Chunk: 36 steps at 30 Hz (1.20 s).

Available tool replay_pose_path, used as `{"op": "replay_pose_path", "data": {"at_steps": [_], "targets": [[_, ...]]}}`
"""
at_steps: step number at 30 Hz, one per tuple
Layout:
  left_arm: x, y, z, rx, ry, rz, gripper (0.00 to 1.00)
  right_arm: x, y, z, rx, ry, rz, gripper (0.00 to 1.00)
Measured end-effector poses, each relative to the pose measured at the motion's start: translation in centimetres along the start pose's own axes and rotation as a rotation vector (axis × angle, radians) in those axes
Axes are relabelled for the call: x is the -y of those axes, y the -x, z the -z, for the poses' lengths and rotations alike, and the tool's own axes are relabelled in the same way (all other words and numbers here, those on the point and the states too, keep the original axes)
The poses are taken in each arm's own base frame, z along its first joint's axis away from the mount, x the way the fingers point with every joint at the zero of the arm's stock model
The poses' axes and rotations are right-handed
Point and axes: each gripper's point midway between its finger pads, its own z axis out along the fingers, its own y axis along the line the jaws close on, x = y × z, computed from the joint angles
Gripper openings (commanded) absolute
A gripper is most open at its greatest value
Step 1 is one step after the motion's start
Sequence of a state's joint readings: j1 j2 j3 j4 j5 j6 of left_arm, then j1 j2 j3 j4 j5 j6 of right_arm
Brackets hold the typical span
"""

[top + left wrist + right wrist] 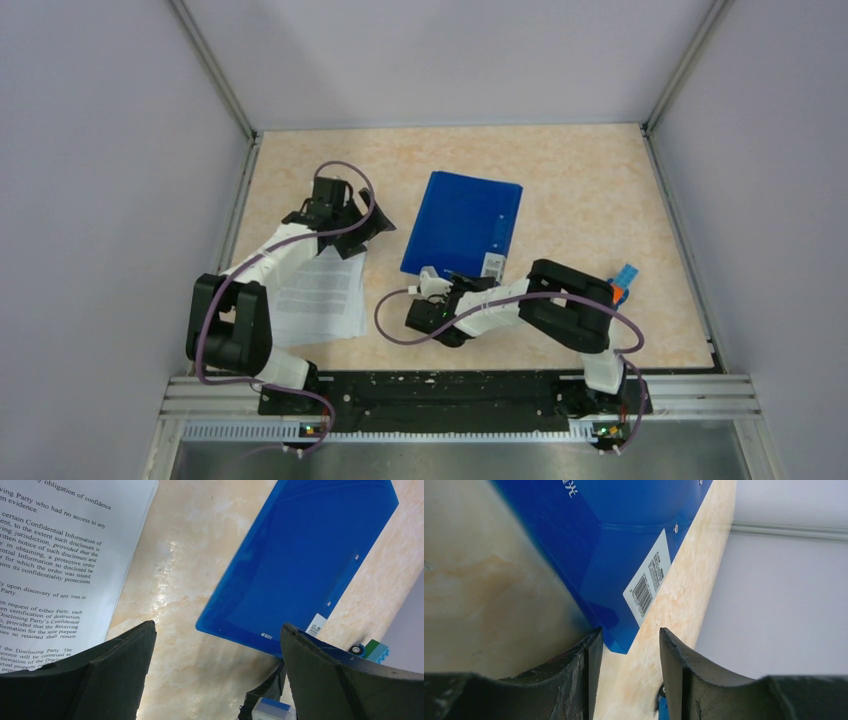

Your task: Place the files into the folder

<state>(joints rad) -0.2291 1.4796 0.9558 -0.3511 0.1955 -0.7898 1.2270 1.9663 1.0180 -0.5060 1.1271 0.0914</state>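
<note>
Beige marbled bench (pixel 600 180) under grey walls; I judge we are at the opening step, since the folder (pixel 460 220) lies shut mid-bench and the files (pixel 325 295) sit apart to its left. My right tool (pixel 630 632) has its jaws slightly parted, the folder's near corner just at their tips, nothing pinched; next it must catch the cover alone and lift. Left tool (pixel 217 630) gapes wide, empty. Readable: a barcode label (pixel 647 580); on the sheets, "Confidential Information", "Receiving Party".
</note>
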Motion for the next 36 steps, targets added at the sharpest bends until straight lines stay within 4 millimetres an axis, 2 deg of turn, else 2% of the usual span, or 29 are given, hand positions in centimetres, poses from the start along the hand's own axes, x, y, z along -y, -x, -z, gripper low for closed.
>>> {"op": "replay_pose_path", "data": {"at_steps": [10,20,28,36], "targets": [[-0.1,0.2,0.1,-0.002,-0.010,0.009,0.98,0.2,0.2,-0.7,-0.006,-0.015,-0.025,0.43],[-0.3,0.6,0.1,0.001,-0.012,0.020,0.98,0.5,1.2,-0.6,0.008,-0.015,-0.046,0.45],[-0.4,0.6,0.1,0.000,-0.019,0.026,0.98,1.0,0.7,-1.5,-0.020,-0.022,-0.055,0.45],[-0.6,0.6,0.1,-0.005,-0.024,0.032,0.98,0.9,0.6,-2.8,-0.038,-0.066,-0.038,0.36]]}}
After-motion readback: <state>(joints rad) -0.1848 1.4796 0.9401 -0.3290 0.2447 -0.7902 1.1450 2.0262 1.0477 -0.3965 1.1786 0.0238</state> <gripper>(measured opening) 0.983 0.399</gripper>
